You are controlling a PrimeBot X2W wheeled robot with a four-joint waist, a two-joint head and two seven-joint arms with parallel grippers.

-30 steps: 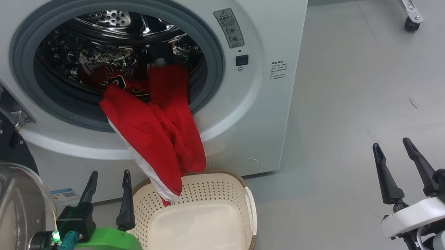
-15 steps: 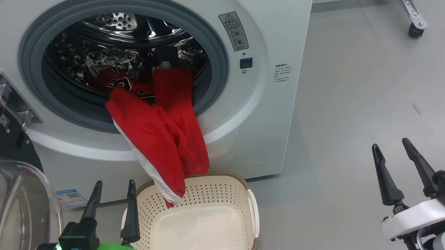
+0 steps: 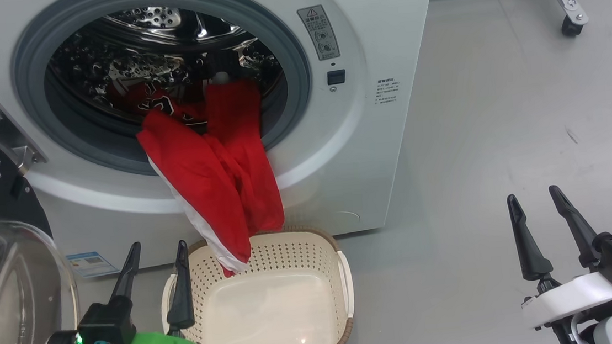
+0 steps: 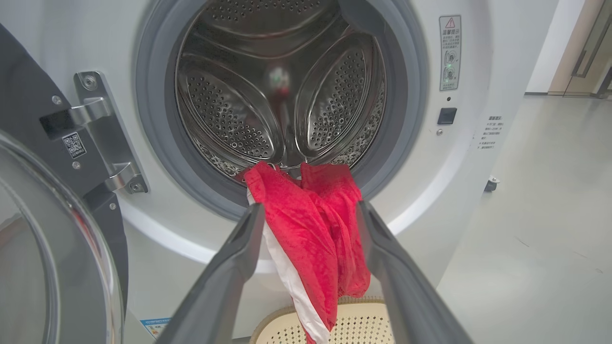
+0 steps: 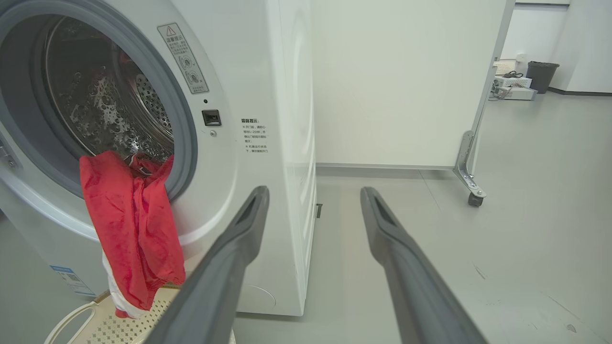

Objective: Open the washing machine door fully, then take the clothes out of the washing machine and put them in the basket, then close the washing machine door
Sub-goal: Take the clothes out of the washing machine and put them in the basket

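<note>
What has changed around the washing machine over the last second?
Little. The head camera shifted slightly, and the left gripper, open like the right gripper, sits a little lower in its view. Nothing was grasped or released. As before, the clothes hang from the washing machine into the basket; the washing machine door is open.

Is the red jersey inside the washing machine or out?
Partly out: the jersey hangs over the grey ring, its tip reaching the basket.

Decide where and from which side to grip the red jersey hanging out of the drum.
Probably the bunched jersey just below the grey ring, from the front with the left gripper: there it hangs free as a narrow vertical fold.
</note>
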